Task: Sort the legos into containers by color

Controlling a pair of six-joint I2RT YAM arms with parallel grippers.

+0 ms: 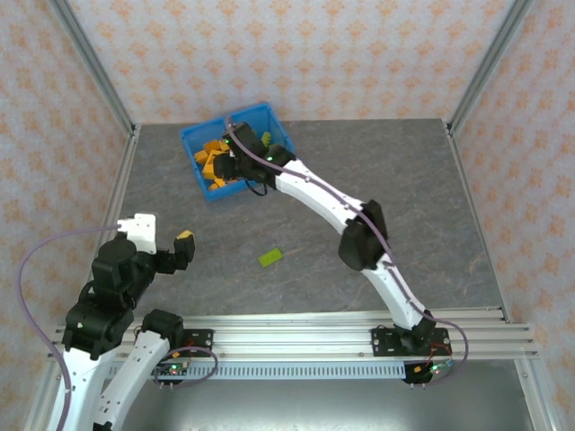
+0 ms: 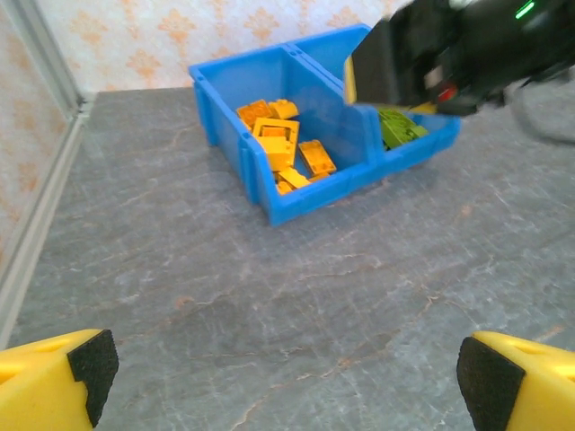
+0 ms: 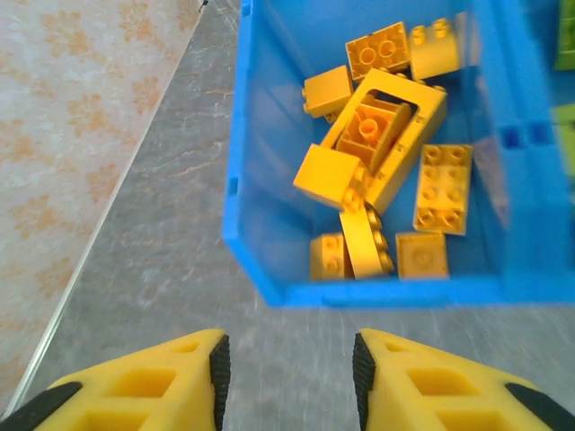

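Your right jaws hung over the near wall of the blue bin (image 3: pixel 359 292), parted by a narrow gap with nothing between them. I judged that this posture suited a drop into the compartment below, since they sat above the side that held the orange bricks (image 3: pixel 442 184) and not the green side. Your left jaws stood spread wide and empty, high over the counter (image 2: pixel 269 305), well apart from the bin and facing it. That looked like a waiting pose that kept the left arm (image 1: pixel 117 269) clear of the right arm (image 1: pixel 314 190). The bin sat toward the far edge of the counter, left of the middle, and its divider (image 3: pixel 512 206) split it into two compartments side by side. The orange bricks lay heaped in one, squat blocks and longer studded ones, plus a hollow rectangular frame (image 3: pixel 413 153) lying tilted with a smaller brick nested inside it. The green bricks (image 2: pixel 400 130) lay in the other compartment, partly hidden behind the right arm in the left wrist view. One loose green brick (image 1: pixel 270 257) lay flat on the bare counter between the two arms, well apart from the bin. By my reckoning, the sorting was nearly done, with that piece left to collect.
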